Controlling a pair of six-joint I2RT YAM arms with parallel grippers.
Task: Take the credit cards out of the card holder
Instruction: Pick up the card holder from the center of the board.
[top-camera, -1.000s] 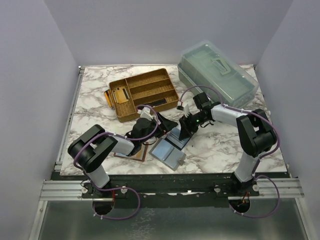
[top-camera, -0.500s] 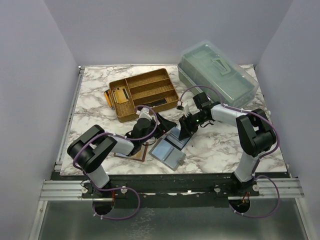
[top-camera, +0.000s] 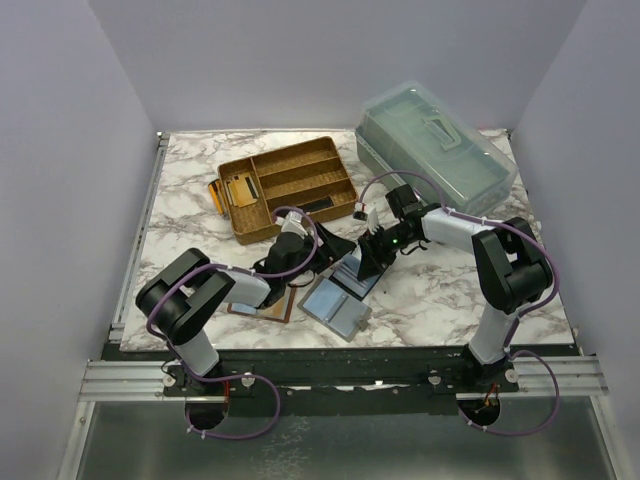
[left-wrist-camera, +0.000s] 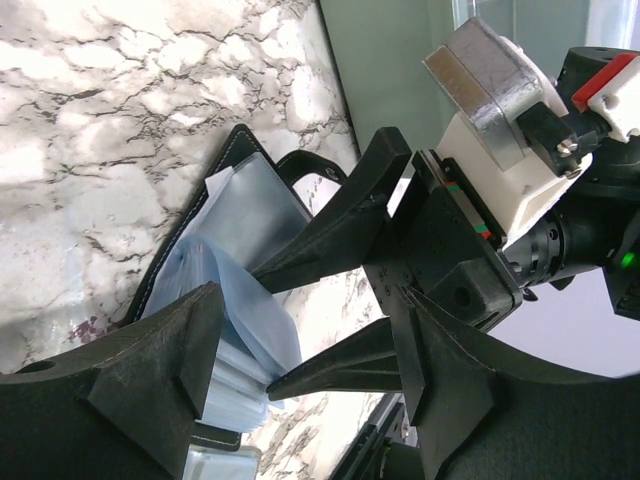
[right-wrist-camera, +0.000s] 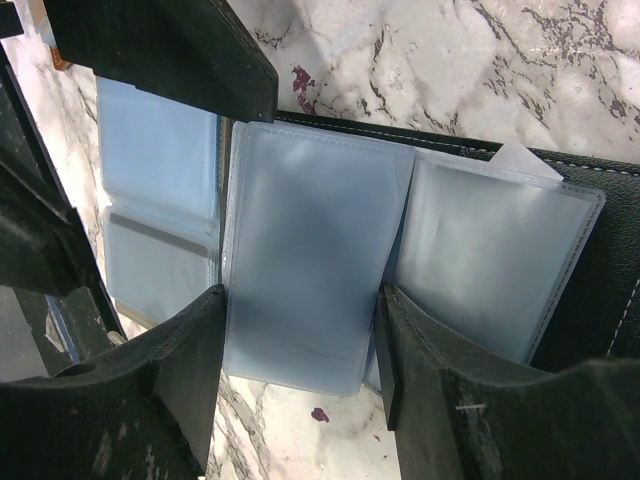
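**Desk** (top-camera: 190, 230): white marble pattern with grey veins, carrying every item below.

**Card holder** (top-camera: 352, 275): black bifold, lying open at the centre of the desk, near the right end of the organiser tray. The blue-grey clear pockets are fanned upward. It sits between the two grippers.

**Credit cards** (right-wrist-camera: 490, 250): pale grey-blue and inside the holder's pockets. Their edges are hard to tell from the plastic. A white corner shows at the far edge of the right pocket.

**Right gripper** (right-wrist-camera: 300, 298): holding a pocket leaf. The jaws stand apart, one on each side of the leaf and against its edges. The leaf stands up and is clamped.

**Left gripper** (top-camera: 325, 252): released, with the jaws wide apart. It reaches in from the left over the holder's left side, and one finger is just beside the pockets. It grasps nothing.

**Grey-outside holder** (top-camera: 335, 305): open, just beside the card holder on its near-left side.

**Brown holder** (top-camera: 262, 303): near left, partly under the left arm.

**Organiser tray** (top-camera: 346, 167): tan, with compartments, at the far centre-left.

**Gold-tan cards** (top-camera: 238, 188): in the tray's left compartment.

**Black bar** (top-camera: 320, 207): in the tray's near compartment.

**Lidded box** (top-camera: 435, 140): translucent green-grey, at the far right and well apart from the holders.
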